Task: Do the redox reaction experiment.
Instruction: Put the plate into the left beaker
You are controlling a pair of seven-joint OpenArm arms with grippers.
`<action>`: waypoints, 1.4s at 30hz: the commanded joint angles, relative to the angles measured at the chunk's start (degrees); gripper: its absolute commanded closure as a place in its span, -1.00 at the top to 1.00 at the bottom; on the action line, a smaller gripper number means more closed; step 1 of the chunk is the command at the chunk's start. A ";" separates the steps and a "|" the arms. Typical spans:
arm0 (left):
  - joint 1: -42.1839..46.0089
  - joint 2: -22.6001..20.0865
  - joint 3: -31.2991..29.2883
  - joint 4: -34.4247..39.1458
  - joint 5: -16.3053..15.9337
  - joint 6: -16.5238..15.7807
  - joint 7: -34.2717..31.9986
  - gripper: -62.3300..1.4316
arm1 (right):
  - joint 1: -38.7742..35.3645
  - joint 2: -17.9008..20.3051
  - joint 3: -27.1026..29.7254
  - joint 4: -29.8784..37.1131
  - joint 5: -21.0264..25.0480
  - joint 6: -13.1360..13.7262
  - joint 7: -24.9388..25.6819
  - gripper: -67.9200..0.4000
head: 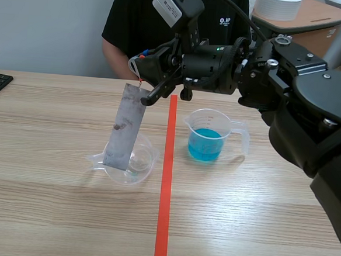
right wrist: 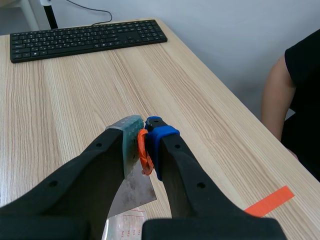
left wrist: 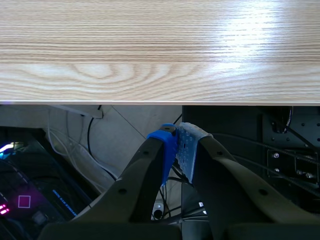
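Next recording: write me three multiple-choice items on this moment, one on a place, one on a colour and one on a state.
1. Where is the lower end of the metal strip?
A) at the clear beaker left of the tape line
B) in blue liquid
C) on a keyboard

2. What colour is the liquid in the other beaker?
A) red
B) blue
C) green

3. How is the right tool?
A) open
B) shut on nothing
C) shut on the metal strip's clip

Answers:
1 A, the hanging strip ends at that beaker in the scene view.
2 B, the liquid shows plainly blue.
3 C, its pads press the strip's orange clip in the right wrist view.
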 commanded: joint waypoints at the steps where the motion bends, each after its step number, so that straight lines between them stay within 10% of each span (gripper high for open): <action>1: -0.02 0.15 0.15 0.57 -0.20 -0.07 -0.57 -0.86 | 2.27 -0.33 -0.09 0.79 0.83 0.04 0.87 -0.94; 42: 0.00 0.15 0.15 0.57 -0.20 -0.07 -0.55 -0.86 | 4.44 0.66 -0.04 5.22 0.79 0.72 -0.83 -0.94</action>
